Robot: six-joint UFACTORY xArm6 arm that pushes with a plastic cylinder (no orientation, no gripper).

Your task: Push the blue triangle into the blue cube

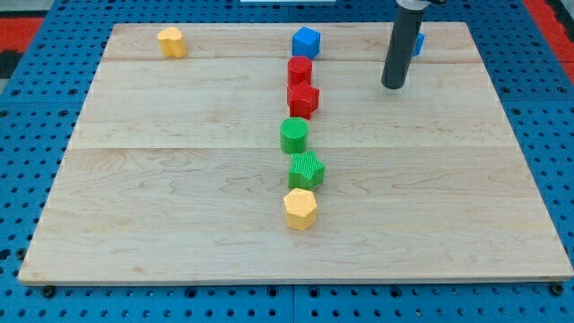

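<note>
No jaws on this rig to call wide, narrow or holding, just a straight dark rod; my tip [393, 86] is down on the board in the upper right of the view, not carrying anything. Blue triangle [419, 43] sits just behind the rod toward the view's top, mostly hidden by it, only a blue sliver showing at the rod's right edge, so shape isn't confirmable and I can't tell if the tip touches it. Blue cube [306, 42] is well to the view's left of that, near the top edge, at the head of a column. My read: the triangle needs a leftward shove along the top edge, so the tip probably wants to be on the triangle's right side; from where it is now it's on the near side, which would push it off toward the top. Below the cube, running down the middle: red cylinder [300, 70], red block [303, 100] touching it, green cylinder [294, 135], green block [306, 170], yellow hexagonal block [300, 208]. Another yellow block [171, 42] sits alone top left. Blocks look like ribbed matte plastic, likely printed, light, should slide easily. Wooden board [161, 197] is pale, smooth, planked, laid over a blue pegboard [27, 135].
</note>
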